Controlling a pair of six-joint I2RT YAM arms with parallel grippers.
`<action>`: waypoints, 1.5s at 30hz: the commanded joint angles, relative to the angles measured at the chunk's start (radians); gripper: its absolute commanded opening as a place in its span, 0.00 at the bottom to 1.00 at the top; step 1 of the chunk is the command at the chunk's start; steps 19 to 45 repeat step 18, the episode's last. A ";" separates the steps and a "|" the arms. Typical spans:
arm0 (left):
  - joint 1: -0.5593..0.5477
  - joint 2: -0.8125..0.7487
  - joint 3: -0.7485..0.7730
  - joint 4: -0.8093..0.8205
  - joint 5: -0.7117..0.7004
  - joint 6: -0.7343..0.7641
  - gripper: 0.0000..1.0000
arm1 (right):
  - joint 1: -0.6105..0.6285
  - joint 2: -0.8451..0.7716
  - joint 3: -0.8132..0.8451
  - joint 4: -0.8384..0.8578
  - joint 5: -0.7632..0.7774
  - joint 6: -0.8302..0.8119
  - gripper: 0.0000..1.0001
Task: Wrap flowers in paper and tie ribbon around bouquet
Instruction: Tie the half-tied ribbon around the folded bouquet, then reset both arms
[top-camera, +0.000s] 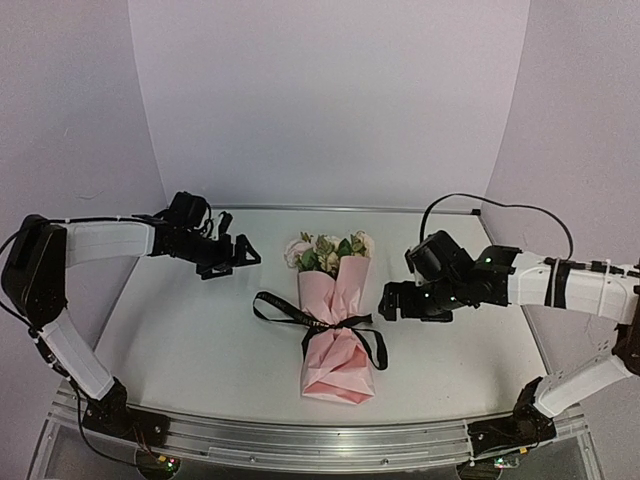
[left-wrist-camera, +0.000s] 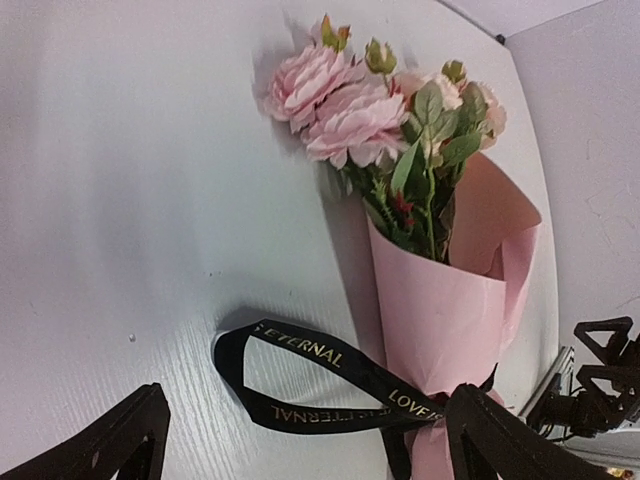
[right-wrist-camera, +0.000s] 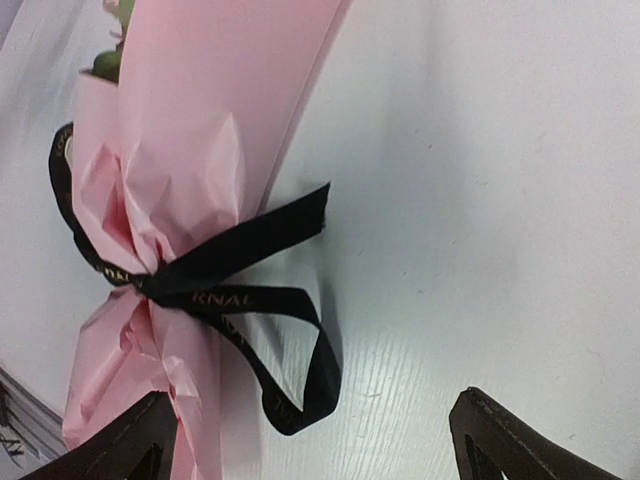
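Note:
The bouquet (top-camera: 335, 320) lies in the middle of the table. Its pale pink flowers (top-camera: 325, 250) (left-wrist-camera: 350, 105) point to the back, and the pink paper (top-camera: 335, 365) (left-wrist-camera: 450, 300) (right-wrist-camera: 200, 130) wraps them in a cone. The black ribbon (top-camera: 290, 312) (left-wrist-camera: 300, 380) (right-wrist-camera: 230, 245) is knotted round the cone's waist, with a loop lying on the table at each side. My left gripper (top-camera: 232, 260) (left-wrist-camera: 305, 410) is open, up and to the left of the bouquet. My right gripper (top-camera: 388, 300) (right-wrist-camera: 310, 410) is open just right of the knot. Neither holds anything.
The white table (top-camera: 180, 340) is closed in by pale walls at the back and sides. A metal rail (top-camera: 300, 440) runs along the near edge between the arm bases. In the left wrist view the right arm (left-wrist-camera: 600, 385) shows at the far right.

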 joint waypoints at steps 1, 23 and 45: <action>0.003 -0.145 0.005 0.079 -0.122 -0.007 1.00 | -0.025 -0.070 0.059 0.023 0.161 0.003 0.98; 0.003 -0.283 -0.021 0.085 -0.316 -0.040 1.00 | -0.026 -0.167 0.050 0.039 0.333 -0.036 0.98; 0.003 -0.283 -0.021 0.085 -0.316 -0.040 1.00 | -0.026 -0.167 0.050 0.039 0.333 -0.036 0.98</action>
